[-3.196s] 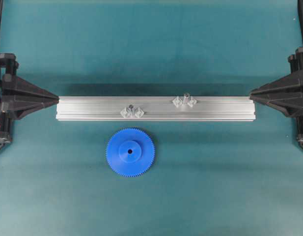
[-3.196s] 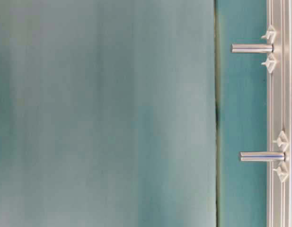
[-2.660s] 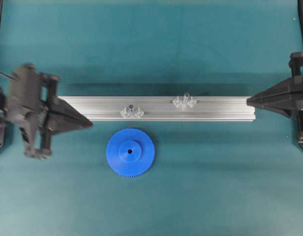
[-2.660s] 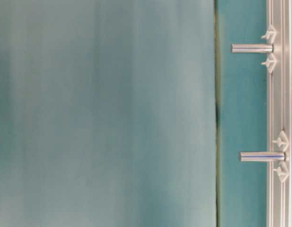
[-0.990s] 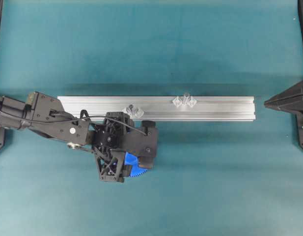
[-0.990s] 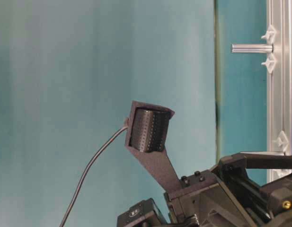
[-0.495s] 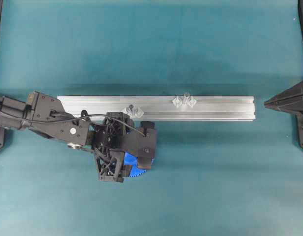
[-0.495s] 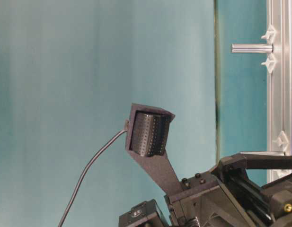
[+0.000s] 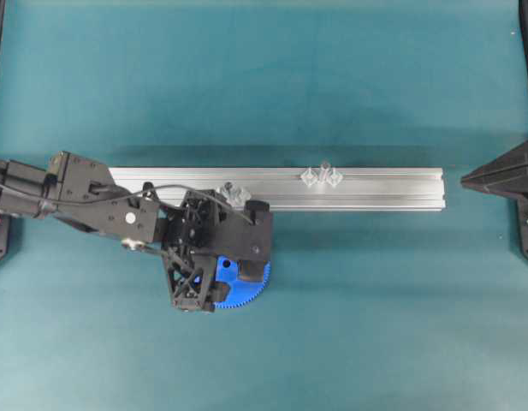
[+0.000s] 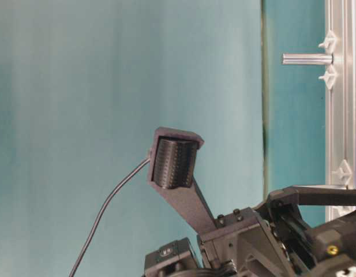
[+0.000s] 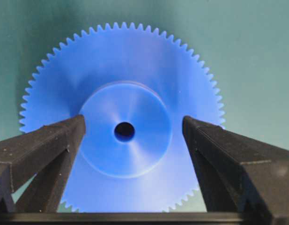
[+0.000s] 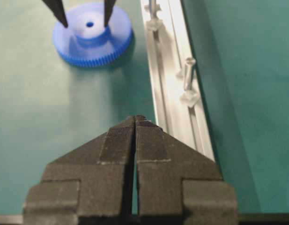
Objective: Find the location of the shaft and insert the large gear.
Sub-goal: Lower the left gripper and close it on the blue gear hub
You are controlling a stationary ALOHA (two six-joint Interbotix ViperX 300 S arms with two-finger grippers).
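Observation:
The large gear (image 11: pixel 130 65) is a bright blue toothed disc lying flat on the teal mat just in front of the rail; it also shows in the overhead view (image 9: pixel 246 289) and the right wrist view (image 12: pixel 95 49). My left gripper (image 11: pixel 133 123) is open above it, one finger on each side of the raised hub; its fingers (image 12: pixel 59 14) also show in the right wrist view. The shaft (image 9: pixel 323 169) stands on the rail between two spaced clear tabs, right of the gear (image 12: pixel 188 70) (image 10: pixel 304 58). My right gripper (image 12: pixel 136 118) is shut and empty at the right edge (image 9: pixel 463 180).
The aluminium rail (image 9: pixel 383 190) runs left to right across the middle of the mat. A second pin (image 9: pixel 230 188) with spaced clear tabs stands on it just behind my left gripper's body, which covers most of the gear from above.
My left arm came in from the left edge and settled over the gear with its jaws open. In the last half second it only shifted slightly. The gear has not moved.

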